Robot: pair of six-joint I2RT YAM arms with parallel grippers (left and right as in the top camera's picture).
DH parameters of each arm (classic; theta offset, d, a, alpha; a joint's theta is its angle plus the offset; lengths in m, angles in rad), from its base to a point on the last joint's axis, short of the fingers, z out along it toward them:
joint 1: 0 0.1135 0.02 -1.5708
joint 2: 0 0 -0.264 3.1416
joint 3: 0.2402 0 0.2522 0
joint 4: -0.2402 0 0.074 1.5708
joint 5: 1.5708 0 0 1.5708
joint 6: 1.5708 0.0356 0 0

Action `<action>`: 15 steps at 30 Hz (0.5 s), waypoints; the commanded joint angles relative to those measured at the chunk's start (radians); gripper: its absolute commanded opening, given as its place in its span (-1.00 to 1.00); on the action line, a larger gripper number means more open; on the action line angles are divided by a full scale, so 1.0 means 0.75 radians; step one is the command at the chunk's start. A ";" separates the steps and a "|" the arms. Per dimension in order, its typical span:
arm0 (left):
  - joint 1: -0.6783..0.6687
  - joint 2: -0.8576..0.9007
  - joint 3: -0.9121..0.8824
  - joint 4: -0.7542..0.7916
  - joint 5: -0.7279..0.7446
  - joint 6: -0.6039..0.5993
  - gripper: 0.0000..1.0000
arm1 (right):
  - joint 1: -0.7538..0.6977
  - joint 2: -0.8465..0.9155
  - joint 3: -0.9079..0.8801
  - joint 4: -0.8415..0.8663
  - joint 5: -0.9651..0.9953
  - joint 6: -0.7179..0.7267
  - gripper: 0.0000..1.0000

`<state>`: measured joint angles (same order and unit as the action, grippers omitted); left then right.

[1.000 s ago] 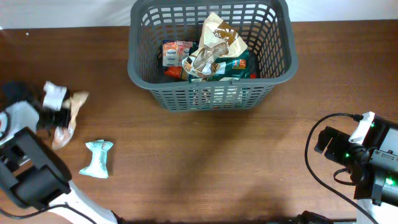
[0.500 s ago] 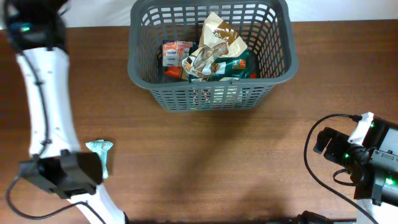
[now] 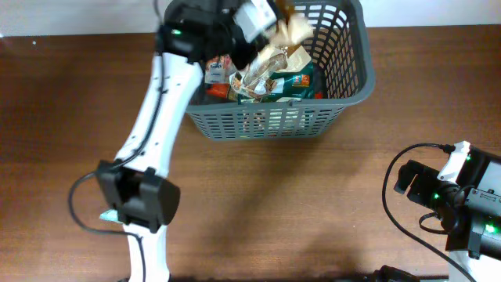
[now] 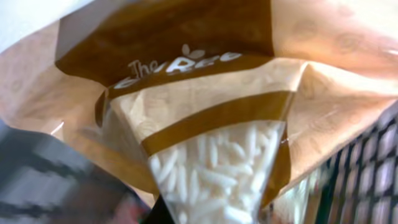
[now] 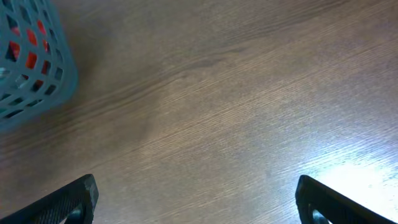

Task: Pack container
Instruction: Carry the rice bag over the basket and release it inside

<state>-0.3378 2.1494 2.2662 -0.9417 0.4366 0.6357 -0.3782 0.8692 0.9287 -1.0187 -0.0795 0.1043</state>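
Note:
The container (image 3: pixel 266 117), a dark grey lattice basket, stands at the back middle of the table. My left gripper (image 3: pixel 261 17) is over its inside, shut on a brown and tan snack packet (image 3: pixel 294 28). In the left wrist view this packet (image 4: pixel 211 124), with white sticks behind a clear window, fills the frame and hides the fingers; basket lattice (image 4: pixel 367 168) shows at the right. My right gripper (image 5: pixel 196 202) is open and empty over bare wood at the table's right front (image 3: pixel 411 178).
Inside the basket lie another brown packet (image 3: pixel 275 61), an orange packet (image 3: pixel 218 69) and a green packet (image 3: pixel 299 83). A teal packet (image 3: pixel 102 214) lies at the left front, mostly hidden behind the left arm's base. The basket's corner (image 5: pixel 31 68) shows in the right wrist view.
My left arm has swung from the table's left side up and across to the basket, carrying the brown packet. The right arm has not moved.

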 commanded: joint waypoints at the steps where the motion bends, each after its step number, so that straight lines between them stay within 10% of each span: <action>1: 0.006 -0.009 0.015 -0.087 -0.317 0.203 -0.97 | -0.008 -0.013 -0.002 0.002 -0.024 -0.005 0.98; 9: 0.009 -0.005 0.015 -0.182 -0.439 0.247 -0.95 | -0.008 -0.013 -0.002 0.001 -0.030 -0.005 0.98; 10: 0.009 -0.005 0.015 -0.182 -0.439 0.247 -0.63 | -0.008 -0.013 -0.002 -0.001 -0.030 -0.005 0.98; 12: 0.009 -0.005 0.016 -0.176 -0.440 0.247 0.74 | -0.008 -0.013 -0.002 -0.005 -0.031 -0.005 0.98; 15: 0.009 -0.014 0.027 -0.124 -0.502 0.227 0.99 | -0.008 -0.013 -0.002 -0.010 -0.031 -0.005 0.98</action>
<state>-0.3317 2.1765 2.2597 -1.0561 0.1104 0.8009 -0.3782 0.8692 0.9287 -1.0256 -0.0891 0.1040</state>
